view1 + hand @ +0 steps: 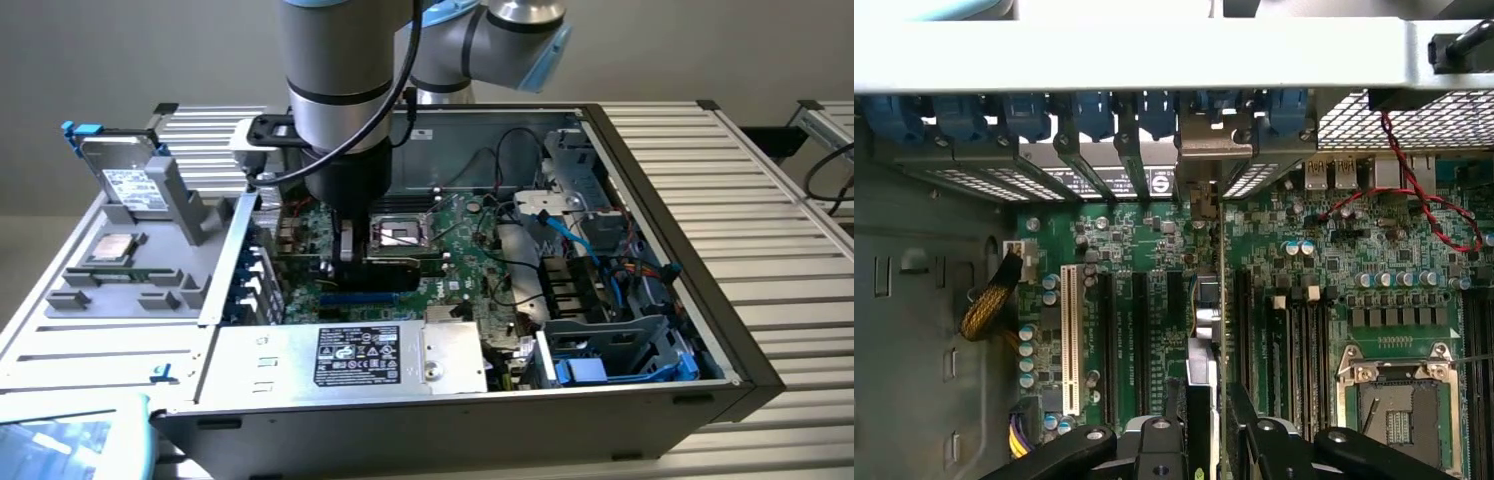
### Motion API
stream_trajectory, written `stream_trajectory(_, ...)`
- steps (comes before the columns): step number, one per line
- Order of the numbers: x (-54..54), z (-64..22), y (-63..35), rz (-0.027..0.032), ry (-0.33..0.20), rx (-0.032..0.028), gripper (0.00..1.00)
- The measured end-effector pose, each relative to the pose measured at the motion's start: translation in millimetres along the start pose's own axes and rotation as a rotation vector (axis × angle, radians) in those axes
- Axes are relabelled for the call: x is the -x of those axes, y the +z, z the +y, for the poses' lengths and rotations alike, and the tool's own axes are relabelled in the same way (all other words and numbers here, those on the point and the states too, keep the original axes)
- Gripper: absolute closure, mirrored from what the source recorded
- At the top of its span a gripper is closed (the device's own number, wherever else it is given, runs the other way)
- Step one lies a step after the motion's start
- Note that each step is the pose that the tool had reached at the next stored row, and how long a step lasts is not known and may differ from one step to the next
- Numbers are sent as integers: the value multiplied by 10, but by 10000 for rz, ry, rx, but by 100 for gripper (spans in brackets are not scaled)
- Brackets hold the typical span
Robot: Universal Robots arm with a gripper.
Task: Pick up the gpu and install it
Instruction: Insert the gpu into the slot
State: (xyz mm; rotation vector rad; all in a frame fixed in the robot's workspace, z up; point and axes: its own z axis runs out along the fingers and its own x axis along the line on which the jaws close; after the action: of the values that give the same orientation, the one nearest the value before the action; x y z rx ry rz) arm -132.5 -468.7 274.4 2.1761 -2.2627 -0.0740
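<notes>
Gpu: exterior view, inside the open case, low over the motherboard, just beside the CPU socket on the exterior view's left. Black block visible under the gripper, which pinches it from above.

Arm: reaches straight down into the case.

Power supply: silver box with a black label, at the near edge of the case.

Hard drive: outside the case, upright on a grey tray at the exterior view's left, well apart from the gpu.

Wrist view.

Gpu: seen edge-on, upright between the long black slots of the motherboard. Its silver bracket sits among the rear slot openings, beside the blue clips. Whether the card edge is fully down in its slot cannot be told.

Gripper: black fingers pressed in on either side of the card.

White slot: apart from the card, on the side away from the CPU socket.

Red wire: loops over the board near the rear ports.
</notes>
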Motion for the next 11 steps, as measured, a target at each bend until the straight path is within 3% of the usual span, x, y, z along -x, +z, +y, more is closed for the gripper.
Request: stream_trajectory(11,-1,-1,43,3,1,22,73)
